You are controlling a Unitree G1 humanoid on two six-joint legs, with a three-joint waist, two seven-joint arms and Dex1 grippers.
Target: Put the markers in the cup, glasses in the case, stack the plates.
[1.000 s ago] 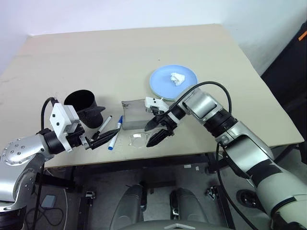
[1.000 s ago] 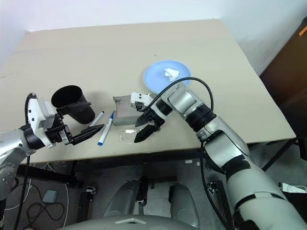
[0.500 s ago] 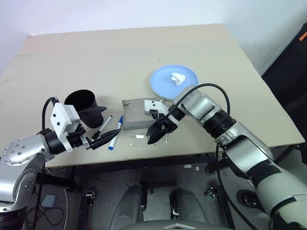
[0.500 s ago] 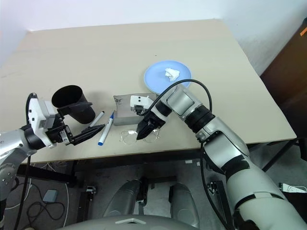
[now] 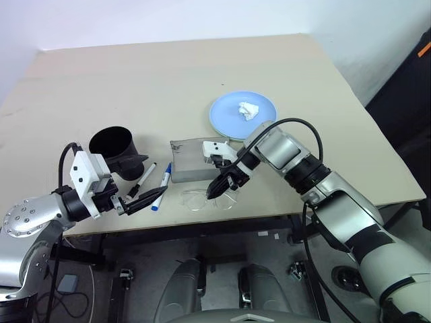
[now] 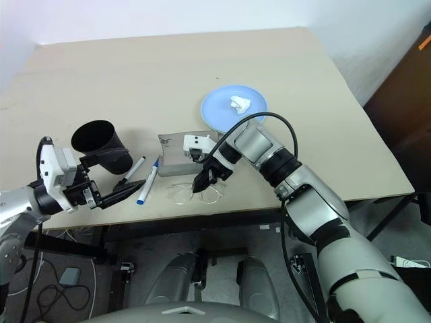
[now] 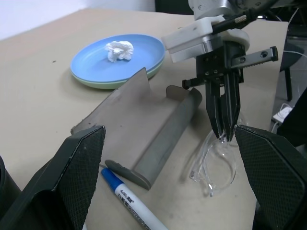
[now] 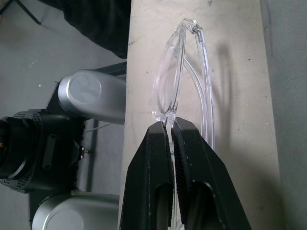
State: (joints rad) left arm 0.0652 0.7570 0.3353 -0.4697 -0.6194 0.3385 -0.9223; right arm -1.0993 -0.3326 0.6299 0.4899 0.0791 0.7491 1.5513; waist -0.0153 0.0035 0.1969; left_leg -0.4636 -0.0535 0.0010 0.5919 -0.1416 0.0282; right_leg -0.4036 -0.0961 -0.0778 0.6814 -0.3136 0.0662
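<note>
Beige table (image 5: 168,74): cup (image 5: 118,149), 2 markers (image 5: 156,185), case (image 5: 192,163), glasses (image 5: 202,200), plates (image 5: 232,114).

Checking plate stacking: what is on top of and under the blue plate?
A crumpled white tissue lies on the blue plate. The green plate's rim shows beneath it; the rest is covered.

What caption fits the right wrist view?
Right gripper shut on the clear plastic-framed glasses lying at the beige table edge.

Beige table (image 5: 168,67) with square-cut corners, matte top, evenly lit. Pale wall (image 5: 135,20) behind far edge. Grey floor (image 5: 269,235) beneath near edge, black table legs, loose cables, small grey box, possibly power adapter (image 5: 67,282). Dark furniture (image 5: 404,87) at right.
</note>
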